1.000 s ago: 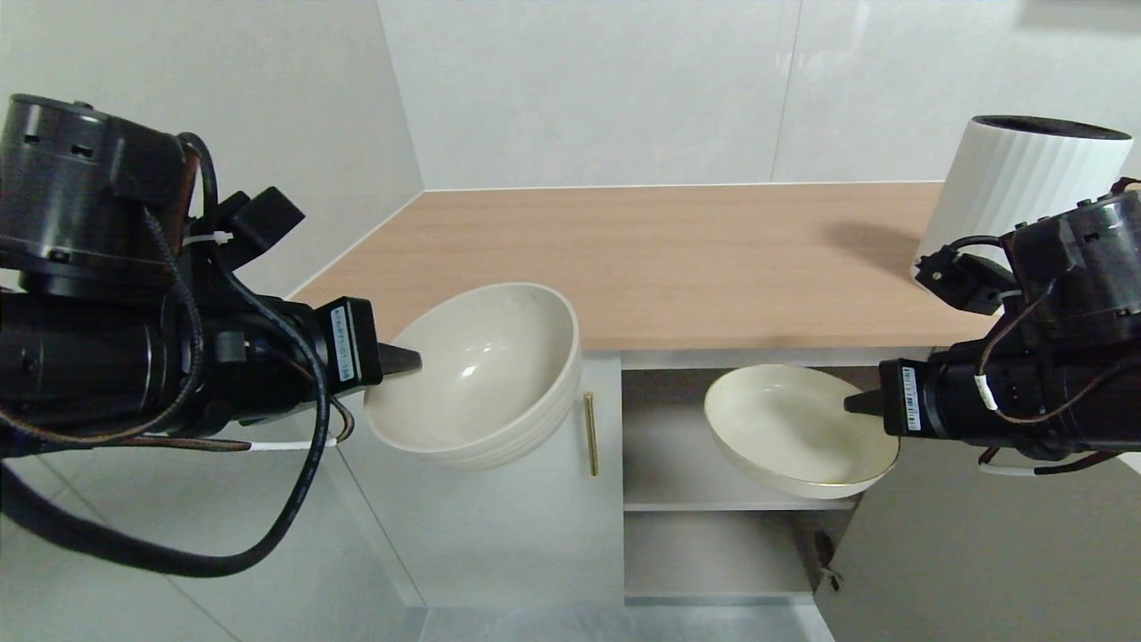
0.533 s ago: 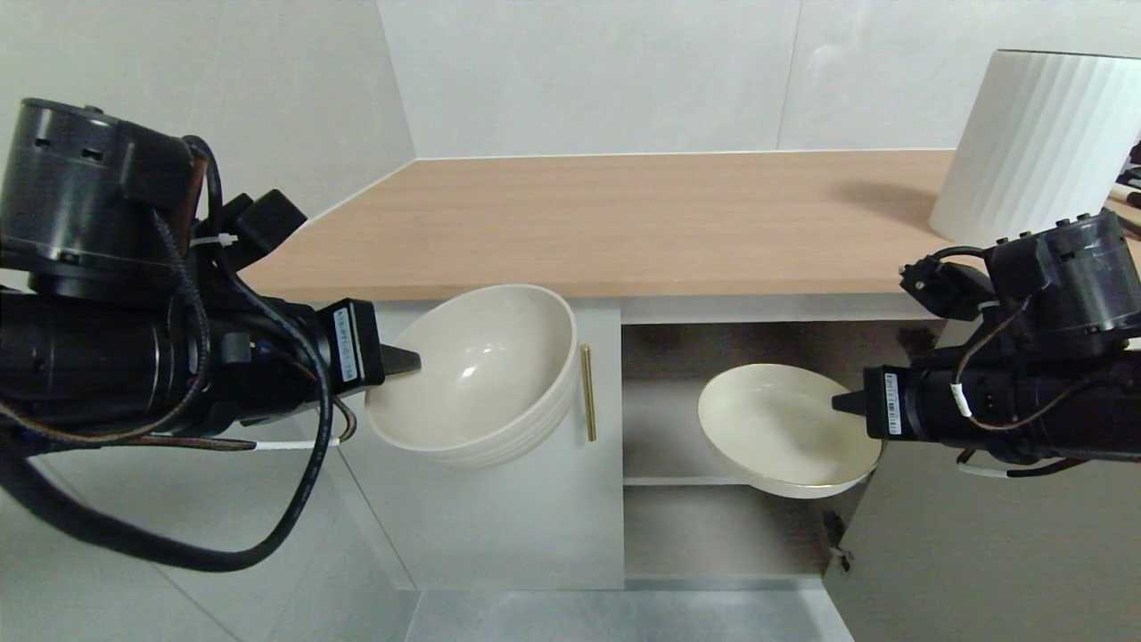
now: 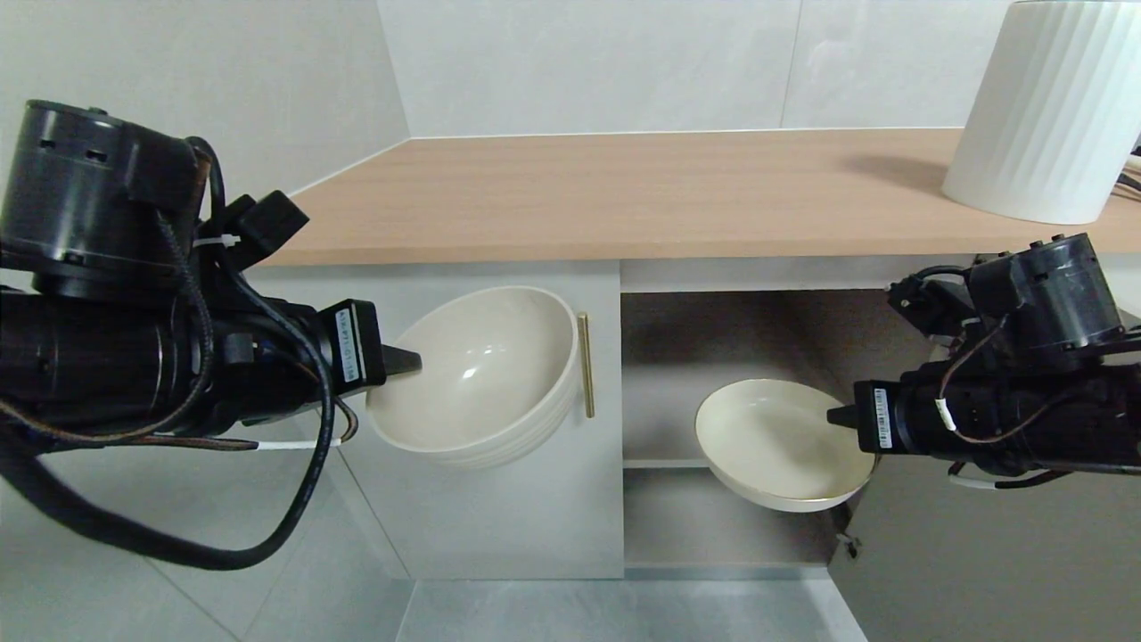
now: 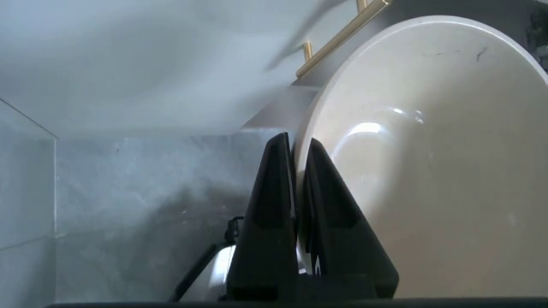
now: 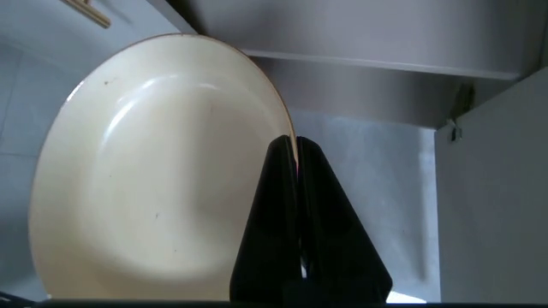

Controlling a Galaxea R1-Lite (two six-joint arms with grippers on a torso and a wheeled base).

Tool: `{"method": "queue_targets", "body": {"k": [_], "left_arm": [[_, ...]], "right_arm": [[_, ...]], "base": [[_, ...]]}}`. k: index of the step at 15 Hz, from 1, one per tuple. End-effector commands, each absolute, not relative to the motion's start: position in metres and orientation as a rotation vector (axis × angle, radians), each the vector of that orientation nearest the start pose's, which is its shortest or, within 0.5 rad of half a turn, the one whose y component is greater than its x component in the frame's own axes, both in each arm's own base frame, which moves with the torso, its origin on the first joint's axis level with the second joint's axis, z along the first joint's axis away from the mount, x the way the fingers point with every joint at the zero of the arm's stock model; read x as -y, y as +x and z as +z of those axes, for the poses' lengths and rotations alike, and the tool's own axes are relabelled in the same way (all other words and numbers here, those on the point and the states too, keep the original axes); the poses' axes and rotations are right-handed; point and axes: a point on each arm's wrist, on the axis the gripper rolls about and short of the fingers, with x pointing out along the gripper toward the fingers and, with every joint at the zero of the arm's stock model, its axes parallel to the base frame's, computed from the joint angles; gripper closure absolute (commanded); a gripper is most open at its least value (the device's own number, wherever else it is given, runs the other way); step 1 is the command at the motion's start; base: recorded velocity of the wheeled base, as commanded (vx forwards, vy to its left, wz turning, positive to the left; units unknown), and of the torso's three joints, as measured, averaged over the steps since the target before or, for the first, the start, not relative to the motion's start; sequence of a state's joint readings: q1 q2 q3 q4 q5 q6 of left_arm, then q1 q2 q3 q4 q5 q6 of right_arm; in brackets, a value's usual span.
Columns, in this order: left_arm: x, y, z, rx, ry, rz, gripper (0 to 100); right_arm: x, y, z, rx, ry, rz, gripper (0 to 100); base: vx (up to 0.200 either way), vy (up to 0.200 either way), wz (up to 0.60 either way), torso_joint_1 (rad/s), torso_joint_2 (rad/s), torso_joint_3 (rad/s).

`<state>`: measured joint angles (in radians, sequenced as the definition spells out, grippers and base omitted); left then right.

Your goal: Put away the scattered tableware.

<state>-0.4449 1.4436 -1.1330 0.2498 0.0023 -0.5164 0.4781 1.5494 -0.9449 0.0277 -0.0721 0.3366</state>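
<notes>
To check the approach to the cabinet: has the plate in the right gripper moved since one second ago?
Yes, downward. The plate had its lower rim closer to the cabinet shelf edge; now the rim hangs well below that edge.

At two o'clock the white ribbed container [image 3: 1038, 116] runs off the top edge, its rim unseen. At four o'clock the plate [image 3: 767, 437] hides part of the shelf [image 3: 660, 464] behind it. At eight o'clock the bowl [image 3: 481, 374] covers part of the closed door [image 3: 499, 526].
</notes>
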Motion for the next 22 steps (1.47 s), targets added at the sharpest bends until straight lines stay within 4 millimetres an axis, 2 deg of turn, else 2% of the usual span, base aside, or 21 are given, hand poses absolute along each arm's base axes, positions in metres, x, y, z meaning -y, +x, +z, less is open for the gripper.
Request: {"method": "queue_targets", "body": {"k": [1,2,5,10,12,19,22], "left_arm": [[0.103,0.215,0.261,-0.647,-0.37,-0.276,100],[0.103,0.215,0.261,-0.647,-0.37,-0.276,100],[0.103,0.215,0.261,-0.648,-0.37,-0.276,100],[0.103,0.217,0.259,-0.657,-0.367,-0.273,100],[0.103,0.217,0.259,-0.657,-0.367,-0.273,100],[0.104,0.219,0.256,-0.667,-0.364,-0.27,100],[0.106,0.218,0.255,-0.672,-0.36,-0.278,100]], "right_arm": [[-0.122,0.239,0.196,-0.689,0.141,0.28,100],[-0.124,0.242,0.191,-0.705,0.135,0.277,100],[-0.134,0.263,0.159,-0.793,0.071,0.242,100],[-0.154,0.305,0.088,-0.853,0.09,0.16,100],[-0.153,0.32,0.068,-0.827,0.094,0.109,100],[-0.142,0.364,0.03,-0.781,0.161,-0.061,100],[-0.137,0.382,0.016,-0.703,0.194,-0.151,100]], "base": [[0.0,0.0,0.0,0.0,0.0,0.0],[0.0,0.0,0.0,0.0,0.0,0.0],[0.0,0.0,0.0,0.0,0.0,0.0],[0.0,0.0,0.0,0.0,0.0,0.0],[0.0,0.0,0.0,0.0,0.0,0.0],[0.0,0.0,0.0,0.0,0.0,0.0],[0.0,0.0,0.0,0.0,0.0,0.0]]}}
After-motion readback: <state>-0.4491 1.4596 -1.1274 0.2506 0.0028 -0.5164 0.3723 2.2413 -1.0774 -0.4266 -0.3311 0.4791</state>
